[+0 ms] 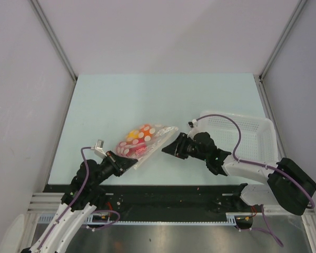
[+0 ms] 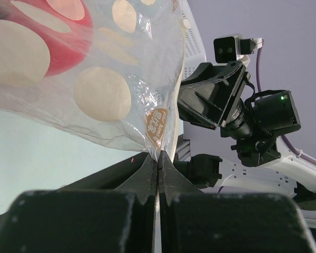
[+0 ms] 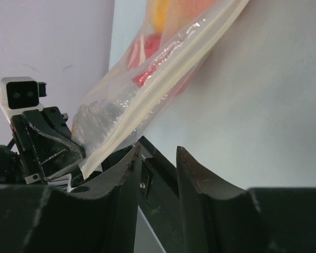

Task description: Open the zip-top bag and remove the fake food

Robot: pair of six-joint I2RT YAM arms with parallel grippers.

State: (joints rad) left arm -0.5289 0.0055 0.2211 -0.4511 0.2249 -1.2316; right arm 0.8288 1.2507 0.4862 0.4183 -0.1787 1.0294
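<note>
The clear zip-top bag (image 1: 143, 140) with white polka dots is held tilted above the pale table, holding red, orange and yellow fake food (image 1: 137, 135). My left gripper (image 1: 127, 162) is shut on the bag's lower corner (image 2: 159, 150), jaws pressed together on the plastic. The red fruit shows through the bag in the left wrist view (image 2: 39, 31). My right gripper (image 1: 168, 147) is open and empty, just right of the bag, apart from it. In the right wrist view the bag's zip strip (image 3: 163, 79) runs above my open right gripper (image 3: 157, 153), and the fruit (image 3: 150, 50) shows inside.
A white perforated basket (image 1: 263, 138) stands on the table at the right, behind my right arm. Grey walls enclose the table (image 1: 147, 95) at the back and sides. A black rail (image 1: 163, 195) runs along the near edge.
</note>
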